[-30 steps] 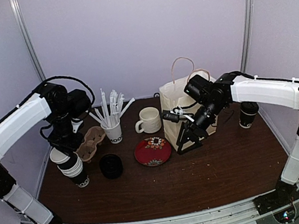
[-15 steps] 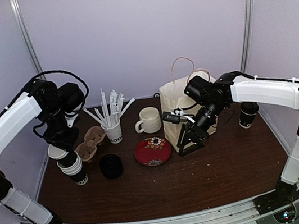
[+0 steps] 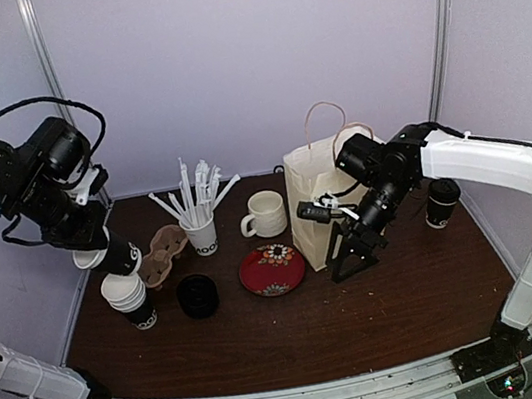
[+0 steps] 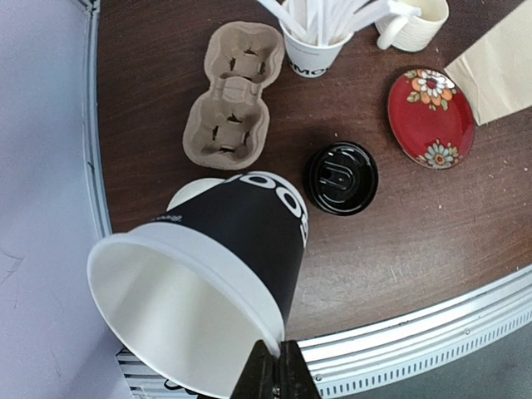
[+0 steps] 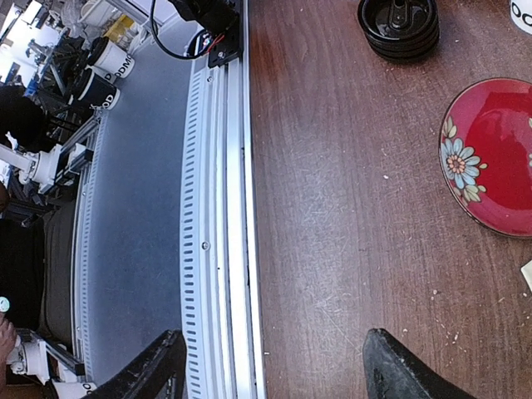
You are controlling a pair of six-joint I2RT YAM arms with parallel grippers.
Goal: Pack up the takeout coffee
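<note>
The left gripper (image 4: pixel 270 370), jaws shut on the rim of an empty, unlidded black cup (image 4: pixel 245 237), holds it tilted above the cup stack (image 3: pixel 134 306). The right gripper (image 5: pixel 270 366), jaws wide and empty, hangs beside the paper bag (image 3: pixel 307 188); a lidded cup (image 3: pixel 441 202) stands beyond. Judged light and crushable: best pinched gently at the stiffer rim.

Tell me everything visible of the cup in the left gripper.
The black paper cup is lidless, with white lettering, a rolled white rim and a white inside that looks empty. It hangs tilted, mouth toward the wrist camera, over the left side of the table. The left gripper, shut, pinches its rim; nothing else visibly touches it.
</note>
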